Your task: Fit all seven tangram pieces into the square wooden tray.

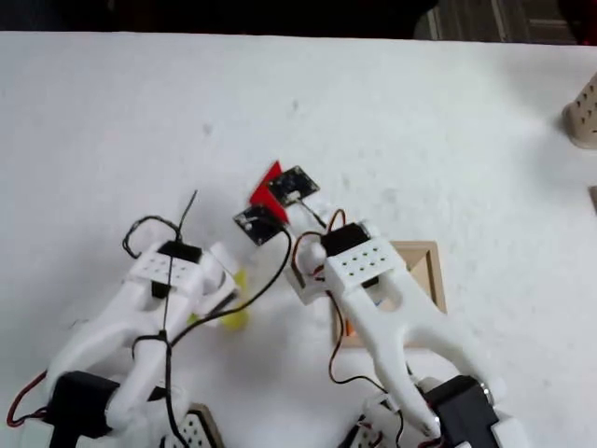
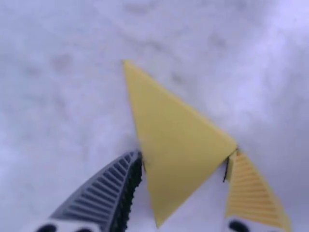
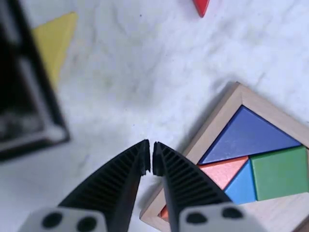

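Observation:
A yellow triangle point(image 2: 178, 145) lies on the white table, and my left gripper point(image 2: 186, 155) is shut on it, a finger pressed against each side. In the high view this yellow triangle point(image 1: 235, 313) peeks out beside the left arm point(image 1: 168, 271). The square wooden tray point(image 3: 212, 121) holds a dark blue triangle point(image 3: 248, 135), a green square point(image 3: 280, 171), a salmon piece point(image 3: 224, 171) and a light blue piece point(image 3: 241, 188). My right gripper point(image 3: 149, 157) is shut on nothing just outside the tray's corner. A red piece point(image 1: 266, 184) lies farther out, half under a wrist camera.
The right arm point(image 1: 364, 266) covers much of the tray point(image 1: 424, 250) in the high view. A wooden pegged object point(image 1: 583, 112) stands at the right edge. The far half of the table is open white surface.

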Controlling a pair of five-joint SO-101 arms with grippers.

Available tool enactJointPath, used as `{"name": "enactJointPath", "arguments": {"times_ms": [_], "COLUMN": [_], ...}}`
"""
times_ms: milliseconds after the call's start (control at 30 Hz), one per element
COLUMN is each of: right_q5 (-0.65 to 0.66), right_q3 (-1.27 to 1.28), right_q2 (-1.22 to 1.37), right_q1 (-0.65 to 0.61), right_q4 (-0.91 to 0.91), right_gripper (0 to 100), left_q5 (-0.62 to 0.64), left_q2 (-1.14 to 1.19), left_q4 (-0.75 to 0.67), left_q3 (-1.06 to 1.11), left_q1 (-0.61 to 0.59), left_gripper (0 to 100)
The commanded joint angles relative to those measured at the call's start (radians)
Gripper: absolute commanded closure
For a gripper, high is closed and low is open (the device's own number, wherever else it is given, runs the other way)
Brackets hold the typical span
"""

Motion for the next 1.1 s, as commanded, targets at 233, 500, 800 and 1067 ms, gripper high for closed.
{"name": "enactJointPath", "arguments": {"times_ms": [233,500,800,1067], "right_q5": [0.011,0.011,0.011,0.011], "right_q3": [-0.005,-0.005,-0.005,-0.005], "right_q2": [-0.048,-0.048,-0.05,-0.056], "right_q1": [-0.002,-0.002,-0.002,-0.002], "right_q4": [0.004,0.004,0.002,0.004], "right_gripper": [98.1,98.1,98.1,98.1], "left_q5": [0.017,0.149,0.262,0.265], "left_q2": [0.028,0.027,0.038,0.159], "left_q4": [0.018,0.031,0.098,0.032], "left_q3": [-0.052,-0.086,-0.209,-0.239], "left_q1": [0.015,0.015,0.045,0.047], "left_gripper": [82,76,62,62]}}
